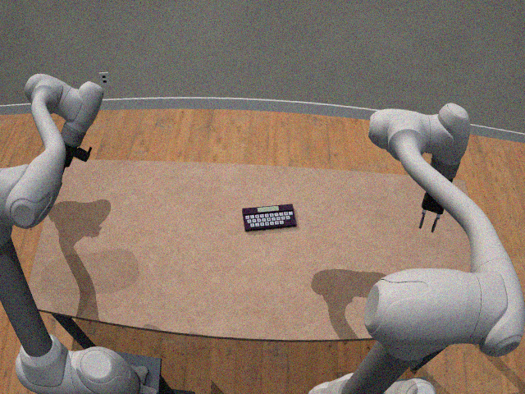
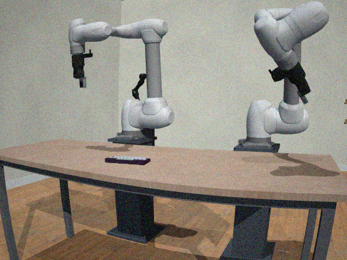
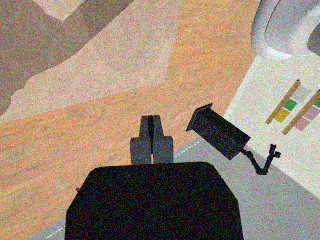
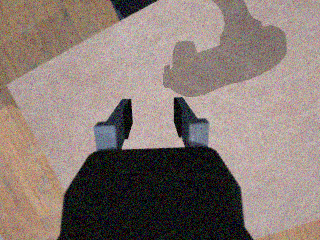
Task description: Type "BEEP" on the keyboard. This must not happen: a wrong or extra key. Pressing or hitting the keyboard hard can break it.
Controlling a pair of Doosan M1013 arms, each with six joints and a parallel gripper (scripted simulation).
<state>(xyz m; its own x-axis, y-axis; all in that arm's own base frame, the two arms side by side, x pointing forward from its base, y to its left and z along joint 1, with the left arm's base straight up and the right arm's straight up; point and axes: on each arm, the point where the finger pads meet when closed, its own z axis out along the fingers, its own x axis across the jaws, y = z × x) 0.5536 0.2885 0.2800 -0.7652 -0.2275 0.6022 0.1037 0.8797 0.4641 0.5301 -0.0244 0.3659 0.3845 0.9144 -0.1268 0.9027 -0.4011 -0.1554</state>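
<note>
- Top view: the compact dark purple keyboard [image 1: 250,227] [image 2: 127,162] lies near the middle of the desk [image 1: 190,275] [image 2: 196,170] [image 3: 130,55] [image 4: 260,135], well apart from both arms. Nothing touches its pale keys, and its display shows no text I can read.
- The right gripper [image 1: 426,230] [image 2: 83,87] [image 4: 152,110] hangs above the desk with its jaws wide and nothing between them. Typing like that could bring two fingertips down together, making an extra key; narrowing the jaws first looks wise.
- The left gripper [image 1: 67,157] [image 2: 305,103] [image 3: 151,126] has its jaws narrow, tips together and holding nothing. That suits single presses, but it is tilted off to its side; arriving slanted, it might catch a neighbouring key.
- Neither wrist view shows the keyboard, so a long move made blind could land a row or column off. The keys are small and closely set.
- Both hands are high. Too fast or too deep a descent could strike hard enough to break the keyboard or slide it, spoiling every later aim.
- The double E carries its own risk: an incomplete lift would lose one letter, a bounce would add one.
- Sending both arms in together would invite a collision over so small a target.
</note>
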